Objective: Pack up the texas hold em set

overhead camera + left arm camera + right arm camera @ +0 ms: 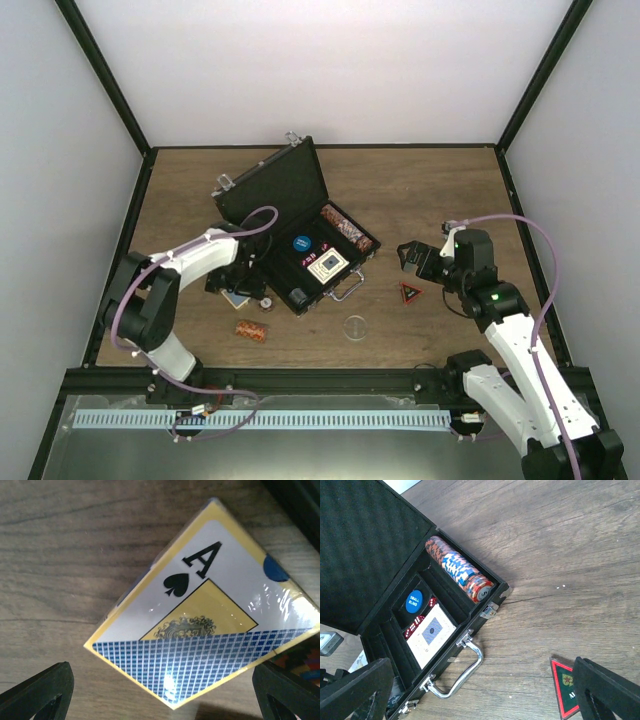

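The open left jaws are poised over the card deck [200, 625] at the case's [265, 195] seven o'clock; lowering and closing are called for. The right jaws are also open.

Up top, the fixed camera looks down from high on the near side of the open case [268, 195], far enough back to take in the whole table [430, 190] with the case near the middle. The left wrist camera is pushed right in, staring down at a card deck [210, 625] just beside the case, with only a dark corner of the case in shot. The right wrist camera hangs farther off on the handle [468, 675] side, facing the case's open tray, which the top view shares.
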Robot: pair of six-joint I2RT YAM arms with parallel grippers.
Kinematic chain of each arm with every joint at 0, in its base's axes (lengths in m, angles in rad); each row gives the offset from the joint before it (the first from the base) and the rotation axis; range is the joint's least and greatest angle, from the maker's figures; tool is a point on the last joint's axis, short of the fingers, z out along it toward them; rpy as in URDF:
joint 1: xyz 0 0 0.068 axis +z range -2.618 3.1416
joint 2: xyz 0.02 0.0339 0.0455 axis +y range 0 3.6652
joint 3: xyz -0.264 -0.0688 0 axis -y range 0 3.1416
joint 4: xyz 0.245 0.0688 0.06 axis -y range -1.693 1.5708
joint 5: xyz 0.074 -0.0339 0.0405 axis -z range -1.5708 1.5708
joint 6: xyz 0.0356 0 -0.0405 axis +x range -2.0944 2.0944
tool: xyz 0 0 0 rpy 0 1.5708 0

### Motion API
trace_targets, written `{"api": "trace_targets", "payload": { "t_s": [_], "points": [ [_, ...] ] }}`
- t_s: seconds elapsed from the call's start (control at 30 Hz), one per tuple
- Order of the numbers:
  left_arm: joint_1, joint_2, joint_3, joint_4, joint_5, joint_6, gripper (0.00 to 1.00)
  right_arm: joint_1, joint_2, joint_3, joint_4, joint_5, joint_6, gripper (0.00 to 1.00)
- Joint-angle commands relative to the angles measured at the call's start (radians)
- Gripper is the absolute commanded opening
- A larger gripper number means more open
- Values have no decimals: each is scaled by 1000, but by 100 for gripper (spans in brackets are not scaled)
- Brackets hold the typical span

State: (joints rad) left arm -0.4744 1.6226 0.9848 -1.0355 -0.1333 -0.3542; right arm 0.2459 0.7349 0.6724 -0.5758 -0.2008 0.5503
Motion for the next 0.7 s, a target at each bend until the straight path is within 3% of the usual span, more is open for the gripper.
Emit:
{"api": "trace_targets", "payload": {
  "t_s": [0.0,0.67],
  "points": [
    [4,44,23,25,-55,36,100,8,-7,42,-3,29,-24,100],
    [38,142,119,96,66,161,100,8,30,80,13,35,-23,100]
  ]
}}
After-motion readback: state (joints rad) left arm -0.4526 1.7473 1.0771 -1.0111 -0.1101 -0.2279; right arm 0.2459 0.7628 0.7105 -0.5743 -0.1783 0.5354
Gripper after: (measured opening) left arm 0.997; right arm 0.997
